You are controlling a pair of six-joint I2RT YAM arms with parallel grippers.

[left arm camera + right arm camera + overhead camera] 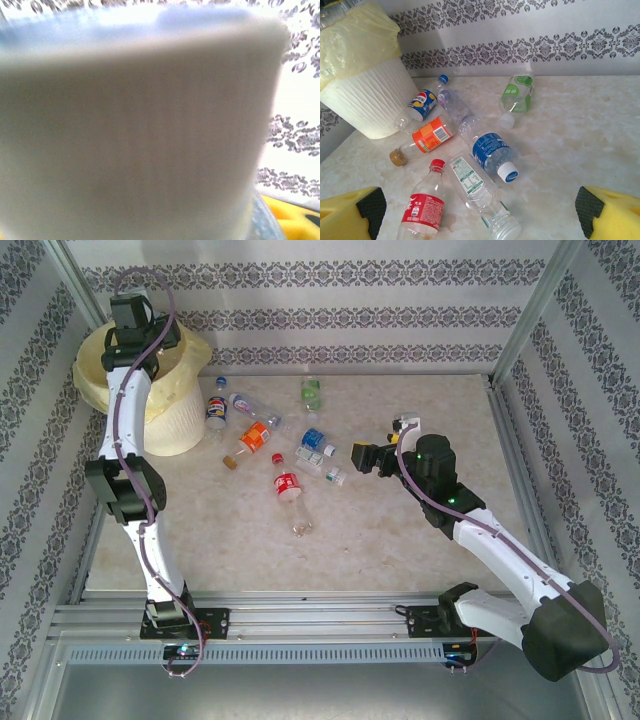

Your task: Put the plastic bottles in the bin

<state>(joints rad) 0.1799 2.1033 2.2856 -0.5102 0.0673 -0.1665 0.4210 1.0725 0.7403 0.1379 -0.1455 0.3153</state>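
Observation:
The bin [170, 415], white and ribbed with a pale yellow bag, stands at the far left; it also appears in the right wrist view [365, 105]. My left gripper [135, 318] hangs over it. In the left wrist view a blurred white ribbed surface [135, 140] hides the jaws, and one yellow finger [295, 215] shows at the lower right. Several plastic bottles lie mid-table: red-labelled [422, 210], clear with green print [475, 187], blue-labelled [490, 150], orange [431, 135] and green [516, 92]. My right gripper [477, 207] is open just short of them, holding nothing.
Patterned walls and metal frame posts [525, 320] close in the table at the back and sides. Bare marble tabletop [440, 410] lies to the right of the bottles and towards the near edge. A Pepsi-labelled bottle [216, 410] lies close against the bin.

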